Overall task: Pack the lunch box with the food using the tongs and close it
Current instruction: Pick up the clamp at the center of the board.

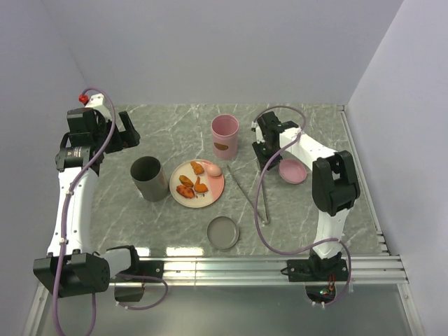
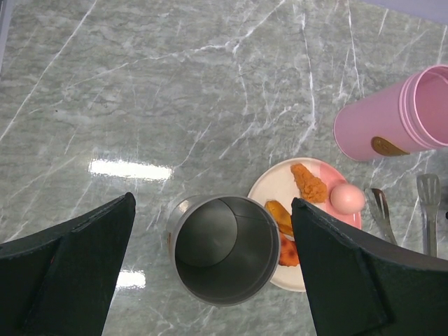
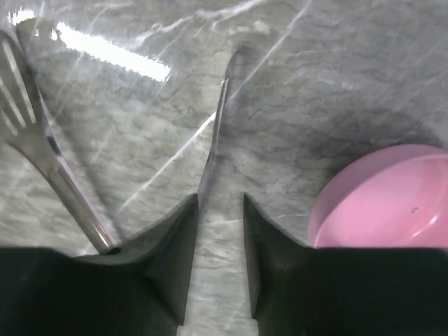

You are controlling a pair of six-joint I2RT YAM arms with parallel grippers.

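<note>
The food lies on a round plate [image 1: 197, 206] [image 2: 276, 185]: several orange-brown chunks [image 1: 190, 185] [image 2: 308, 183] and a pale pink egg-shaped piece [image 1: 214, 170] [image 2: 347, 198]. The silver tongs [image 1: 246, 192] [image 2: 427, 192] [image 3: 42, 154] lie flat on the table right of the plate. My right gripper [image 1: 264, 162] [image 3: 219, 199] hovers over them, open, with bare table between its fingers; one tong arm runs under the left finger. The grey lunch box cylinder [image 1: 149, 180] [image 2: 224, 248] stands open and empty left of the plate. My left gripper [image 1: 126, 133] [image 2: 211, 201] hangs wide open above it.
A pink cylinder [image 1: 225, 136] [image 2: 392, 126] stands behind the plate. A pink lid [image 1: 292, 171] [image 3: 385, 196] lies by the right gripper. A grey lid [image 1: 223, 232] lies in front of the plate. White walls close in the table on three sides.
</note>
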